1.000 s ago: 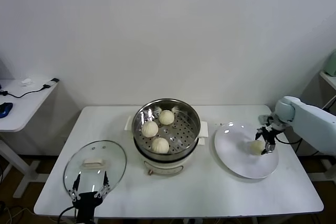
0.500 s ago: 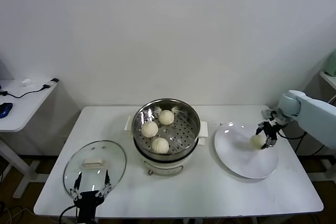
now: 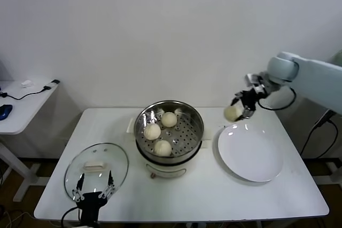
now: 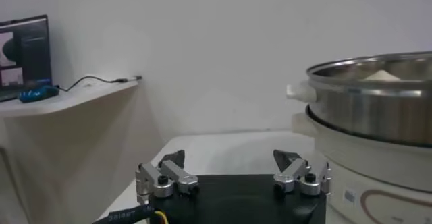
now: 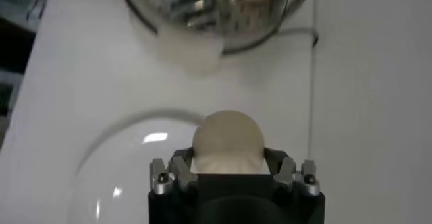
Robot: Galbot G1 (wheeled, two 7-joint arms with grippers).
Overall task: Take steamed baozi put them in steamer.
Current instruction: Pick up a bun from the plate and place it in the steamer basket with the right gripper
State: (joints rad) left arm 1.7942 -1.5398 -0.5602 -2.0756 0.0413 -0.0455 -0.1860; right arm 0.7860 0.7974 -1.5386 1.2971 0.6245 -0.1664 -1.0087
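Note:
The steel steamer (image 3: 170, 130) stands mid-table with three cream baozi on its perforated tray: one at the back (image 3: 169, 119), one at the left (image 3: 152, 131), one at the front (image 3: 163, 147). My right gripper (image 3: 239, 108) is shut on the fourth baozi (image 3: 233, 112) and holds it in the air above the far left rim of the white plate (image 3: 250, 153), to the right of the steamer. In the right wrist view the baozi (image 5: 227, 142) sits between the fingers, with the steamer (image 5: 216, 6) ahead. My left gripper (image 3: 94, 194) is open and empty at the table's front left edge.
A round glass lid (image 3: 96, 169) with a white handle lies on the table left of the steamer, just behind my left gripper. The white plate is bare. A side desk (image 3: 21, 100) with cables stands at the far left.
My right gripper has lifted the baozi off the plate and carried it up and to the left, toward the steamer. The left arm has moved only slightly.

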